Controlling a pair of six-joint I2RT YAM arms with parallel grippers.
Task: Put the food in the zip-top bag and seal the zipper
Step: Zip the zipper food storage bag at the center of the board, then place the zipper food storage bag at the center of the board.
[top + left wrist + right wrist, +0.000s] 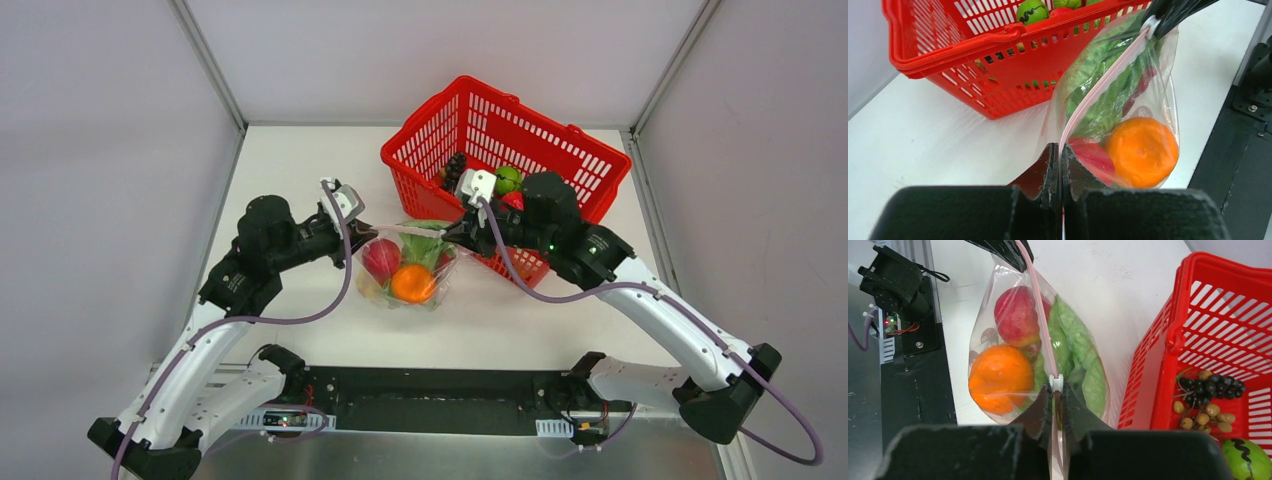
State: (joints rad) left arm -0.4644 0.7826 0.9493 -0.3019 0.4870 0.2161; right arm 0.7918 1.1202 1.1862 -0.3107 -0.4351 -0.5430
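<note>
Zip-top bag, food inside, sits just beside red basket, on its near side. Zipper runs taut btw both arms: left jaws pinch end away from basket, right jaws pinch basket-side end at white slider. Next move prob. runs along that strip axis.

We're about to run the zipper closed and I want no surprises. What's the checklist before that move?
1. Left claw shut on the zipper: ok.
2. Right claw shut on the zipper at its white slider: ok.
3. Orange piece, red fruit and cabbage inside the zip-top bag: ok.
4. Yellow fruit inside too: cannot tell.
5. Zipper sealed along its length: cannot tell.
</note>
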